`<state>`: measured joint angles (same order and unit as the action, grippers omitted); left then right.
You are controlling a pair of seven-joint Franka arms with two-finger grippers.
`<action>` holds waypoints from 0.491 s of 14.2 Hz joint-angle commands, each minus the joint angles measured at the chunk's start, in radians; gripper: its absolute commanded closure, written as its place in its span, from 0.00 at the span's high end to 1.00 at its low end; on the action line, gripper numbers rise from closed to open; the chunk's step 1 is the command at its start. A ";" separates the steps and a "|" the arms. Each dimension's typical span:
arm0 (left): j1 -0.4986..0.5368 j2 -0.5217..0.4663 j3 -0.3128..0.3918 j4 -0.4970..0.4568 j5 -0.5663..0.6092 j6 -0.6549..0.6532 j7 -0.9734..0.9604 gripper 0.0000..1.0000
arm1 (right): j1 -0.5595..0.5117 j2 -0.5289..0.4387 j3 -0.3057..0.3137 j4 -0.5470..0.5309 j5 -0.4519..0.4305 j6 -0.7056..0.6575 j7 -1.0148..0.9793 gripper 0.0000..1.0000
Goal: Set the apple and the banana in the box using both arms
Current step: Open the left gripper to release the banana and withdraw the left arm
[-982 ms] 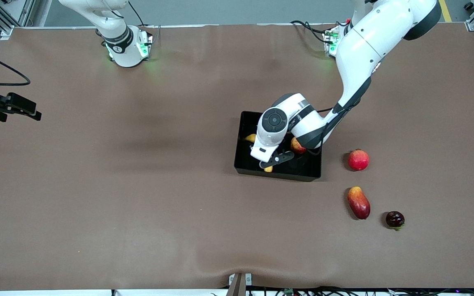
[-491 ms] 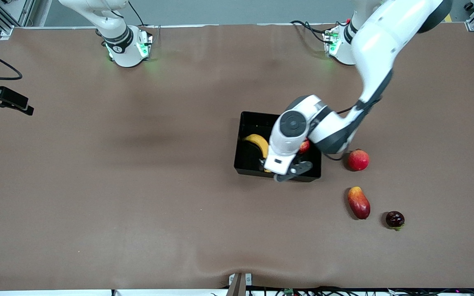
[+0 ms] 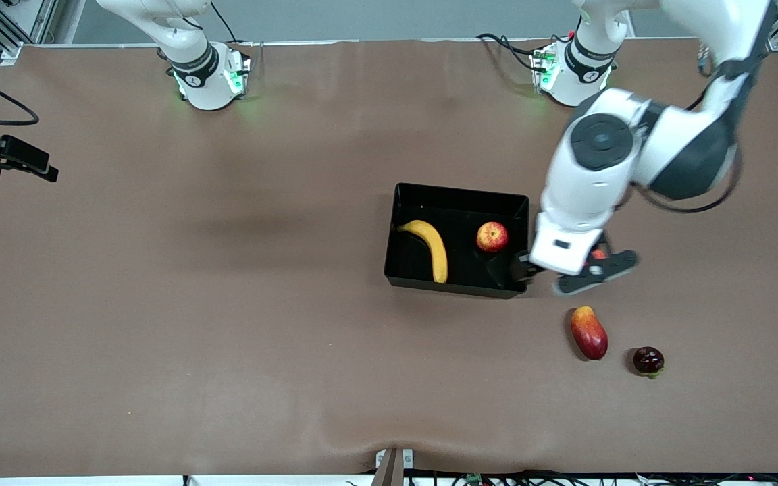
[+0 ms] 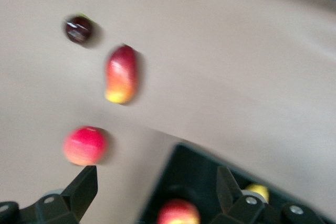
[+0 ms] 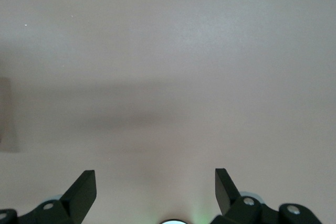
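The black box (image 3: 456, 194) sits mid-table. Inside it the yellow banana (image 3: 432, 247) lies along the wall toward the right arm's end, and the red apple (image 3: 491, 237) rests beside it. My left gripper (image 3: 558, 270) hangs open and empty in the air over the box's corner toward the left arm's end. Its wrist view shows the box (image 4: 199, 171), a banana tip (image 4: 257, 191), and the apple between the spread fingers of the left gripper (image 4: 156, 190). My right gripper (image 3: 38, 169) waits at the table's right-arm end, and in its wrist view the right gripper (image 5: 155, 187) is open over bare table.
A pinkish-red round fruit (image 4: 84, 145) lies beside the box, mostly covered by my left hand in the front view. A red-yellow mango-like fruit (image 3: 589, 333) and a dark fruit (image 3: 648, 360) lie nearer the front camera. Brown cloth covers the table (image 3: 227, 304).
My left gripper opened and left the banana in the box, then rose and swung toward the left arm's end. The right arm has hardly moved.
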<state>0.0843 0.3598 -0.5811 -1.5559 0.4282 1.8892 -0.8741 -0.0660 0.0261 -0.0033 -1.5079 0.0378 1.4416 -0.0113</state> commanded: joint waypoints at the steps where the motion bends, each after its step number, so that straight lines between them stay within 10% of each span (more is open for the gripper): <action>1: 0.054 -0.035 -0.003 0.055 0.006 -0.123 0.174 1.00 | -0.015 -0.014 0.012 0.011 -0.013 -0.015 0.007 1.00; 7: 0.173 -0.099 0.000 0.117 -0.115 -0.199 0.418 1.00 | -0.021 -0.014 0.011 0.018 -0.013 -0.041 0.007 1.00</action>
<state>0.2278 0.3016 -0.5799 -1.4384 0.3566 1.7126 -0.5287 -0.0677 0.0257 -0.0057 -1.4937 0.0362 1.4174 -0.0113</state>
